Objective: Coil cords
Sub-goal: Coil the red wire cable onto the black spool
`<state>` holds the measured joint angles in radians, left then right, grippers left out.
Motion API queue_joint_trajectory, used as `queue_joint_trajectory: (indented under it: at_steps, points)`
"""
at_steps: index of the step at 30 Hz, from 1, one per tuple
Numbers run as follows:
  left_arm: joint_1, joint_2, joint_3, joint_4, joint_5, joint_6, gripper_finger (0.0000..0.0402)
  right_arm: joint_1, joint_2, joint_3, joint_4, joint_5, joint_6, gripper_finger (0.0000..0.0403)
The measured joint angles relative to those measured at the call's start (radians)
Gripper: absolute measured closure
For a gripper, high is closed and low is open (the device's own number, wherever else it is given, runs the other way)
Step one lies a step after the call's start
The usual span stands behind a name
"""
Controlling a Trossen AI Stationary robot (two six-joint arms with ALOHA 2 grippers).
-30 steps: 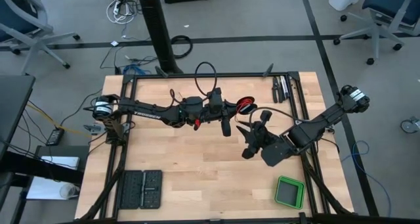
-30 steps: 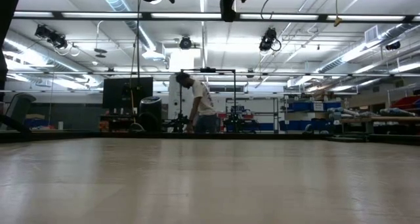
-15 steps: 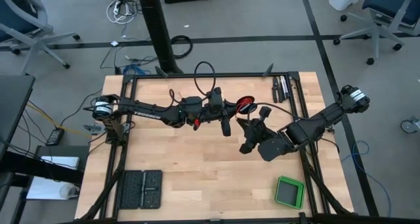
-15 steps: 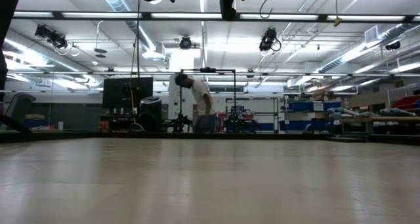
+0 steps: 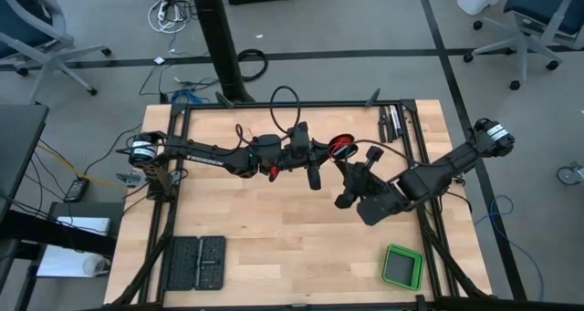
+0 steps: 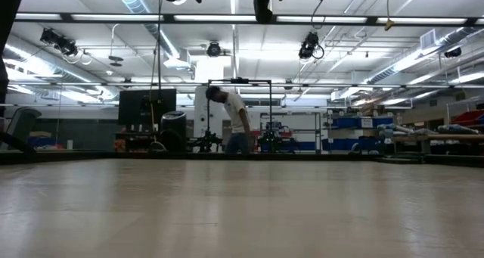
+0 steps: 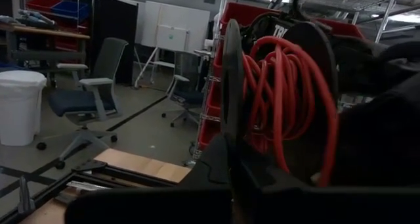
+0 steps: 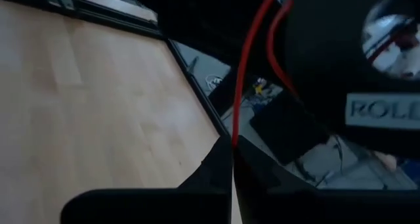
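Above table middle, left gripper (image 5: 313, 170) and right gripper (image 5: 344, 179) close together, both raised; right fingers (image 8: 223, 165) pinched together on red cord (image 8: 244, 60); left fingers pressed together, red cord coil (image 7: 282, 99) just beyond on dark spool (image 7: 308, 66); green box (image 5: 402, 266) near table (image 5: 274, 238) front right corner

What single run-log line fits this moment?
left pincer: holds red cord coil | right pincer: shut on cord strand | both raised above table
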<state>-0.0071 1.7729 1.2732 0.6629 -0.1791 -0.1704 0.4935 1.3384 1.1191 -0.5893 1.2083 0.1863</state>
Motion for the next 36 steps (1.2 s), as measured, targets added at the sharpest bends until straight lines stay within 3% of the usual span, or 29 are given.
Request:
queue_joint_trajectory:
  at_steps: [8,14,22,26,32,36]
  points:
    - [-0.003,-0.001,0.000,0.041,0.070,-0.017,0.0401,-0.050,-0.003,0.000,-0.073,-0.037,0.052,0.0402]
    - [0.000,-0.031,0.000,-0.044,0.064,-0.011,0.0401,0.008,-0.060,0.000,-0.390,-0.064,0.344,0.0402]
    - [0.007,-0.035,-0.003,-0.080,0.011,0.012,0.0401,0.084,-0.102,0.003,-0.653,-0.250,0.642,0.0403]
    - [0.007,-0.041,-0.003,-0.121,0.016,0.010,0.0401,0.096,-0.114,0.008,-0.751,-0.227,0.719,0.0403]
    - [0.001,-0.044,-0.001,-0.314,0.011,0.028,0.0401,0.079,-0.148,0.048,-0.836,-0.190,0.732,0.0403]
    - [-0.002,-0.043,-0.001,-0.440,-0.065,0.032,0.0401,0.061,-0.165,0.059,-0.847,-0.168,0.738,0.0403]
